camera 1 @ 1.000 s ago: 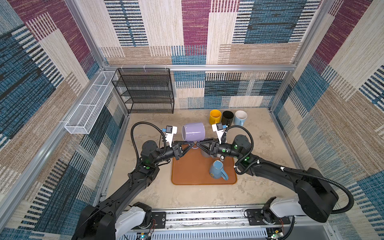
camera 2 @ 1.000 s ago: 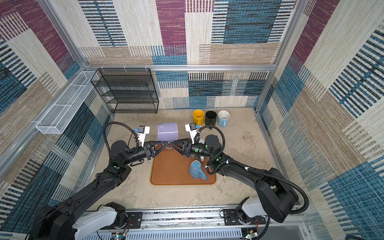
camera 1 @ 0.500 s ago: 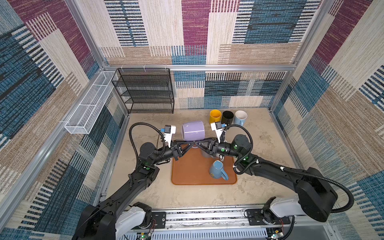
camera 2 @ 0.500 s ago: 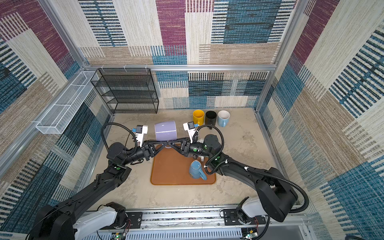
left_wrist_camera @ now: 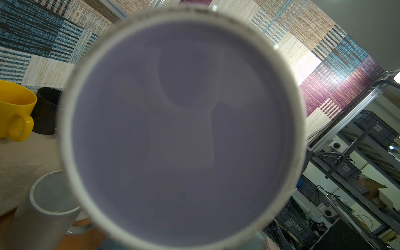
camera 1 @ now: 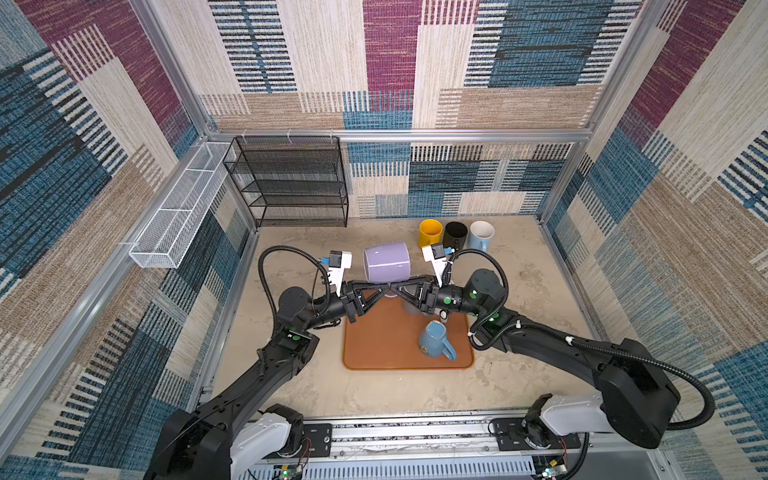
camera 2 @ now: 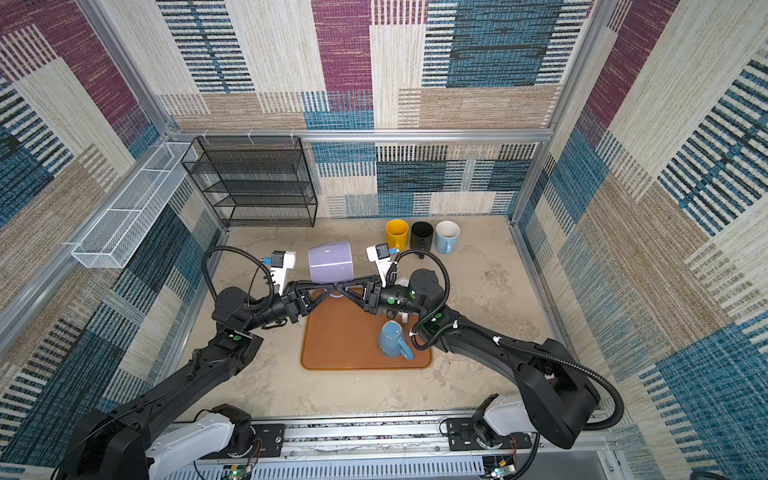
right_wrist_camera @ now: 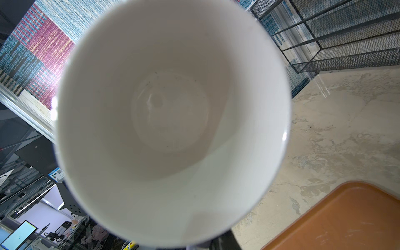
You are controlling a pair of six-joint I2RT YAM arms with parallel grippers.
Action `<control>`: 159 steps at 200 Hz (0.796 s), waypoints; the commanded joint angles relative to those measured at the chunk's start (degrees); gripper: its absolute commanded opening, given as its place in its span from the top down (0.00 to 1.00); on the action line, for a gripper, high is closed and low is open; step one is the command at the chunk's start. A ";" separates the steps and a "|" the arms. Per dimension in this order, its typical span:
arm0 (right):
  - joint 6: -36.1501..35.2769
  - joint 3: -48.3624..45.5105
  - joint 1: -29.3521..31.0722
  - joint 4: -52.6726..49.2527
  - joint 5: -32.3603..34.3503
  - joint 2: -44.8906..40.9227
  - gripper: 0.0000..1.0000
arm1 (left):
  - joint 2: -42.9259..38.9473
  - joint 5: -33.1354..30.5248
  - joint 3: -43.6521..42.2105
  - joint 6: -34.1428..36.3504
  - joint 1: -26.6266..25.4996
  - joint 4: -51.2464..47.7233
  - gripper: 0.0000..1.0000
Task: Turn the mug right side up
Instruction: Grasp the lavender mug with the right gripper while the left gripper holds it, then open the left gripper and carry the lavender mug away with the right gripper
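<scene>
The main risk we see is a drop or a swing of the lilac mug [camera 1: 386, 262]. It hangs in the air on its side, above the far edge of the orange mat [camera 1: 374, 349], with its heavy body over the thin handle [camera 1: 390, 295] – so it is top-heavy. If one claw releases before the other pinches firmly, the mug may turn around the handle and slip out. We judge it would then fall onto the grey mug [left_wrist_camera: 49, 207] just below, or near the blue mug [camera 1: 432, 343] on the mat. If the arms pull against each other, the handle may also slide between the pads.

The left gripper [camera 1: 386, 288] is closed on the handle. The right gripper [camera 1: 397, 288] is closed too and, as far as we can tell, pinches the same handle. Both arms reach inward with level wrists, the claws pointing tip to tip under the mug – its base faces the left wrist camera, its mouth the right one
</scene>
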 commanded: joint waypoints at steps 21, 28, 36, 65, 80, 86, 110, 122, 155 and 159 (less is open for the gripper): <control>1.30 1.48 0.12 3.25 1.44 -0.96 1.00 | -1.00 0.68 0.11 2.12 0.10 -2.57 1.00; 1.20 1.61 0.12 2.26 2.17 -1.05 1.00 | -1.38 0.48 0.13 2.54 0.06 -3.32 1.00; 1.02 1.76 0.12 1.15 2.89 -1.20 1.00 | -1.87 0.25 0.11 3.00 0.07 -4.17 0.98; -0.21 2.54 0.07 -4.23 6.56 -1.79 1.00 | -3.61 -0.51 0.26 4.96 0.05 -7.79 0.82; -1.25 3.15 0.11 -7.10 8.44 -2.12 1.00 | -4.32 -0.74 0.41 5.86 0.09 -9.51 0.76; -1.59 3.38 0.03 -8.17 9.21 -2.22 1.00 | -4.51 -0.82 0.46 6.29 0.08 -10.17 0.74; -3.26 4.59 -0.02 -12.21 11.60 -2.38 1.00 | -5.05 -1.08 0.64 7.07 0.11 -11.59 0.72; -3.87 5.18 -0.06 -13.69 12.10 -2.37 1.00 | -5.16 -1.16 0.62 7.27 0.13 -11.94 0.71; -6.42 6.94 -0.73 -20.09 15.54 -2.95 1.00 | -5.48 -1.09 0.80 8.01 0.08 -13.24 0.71; -6.68 6.90 -0.96 -20.70 15.82 -3.12 1.00 | -5.59 -1.03 0.81 8.12 0.06 -13.45 0.71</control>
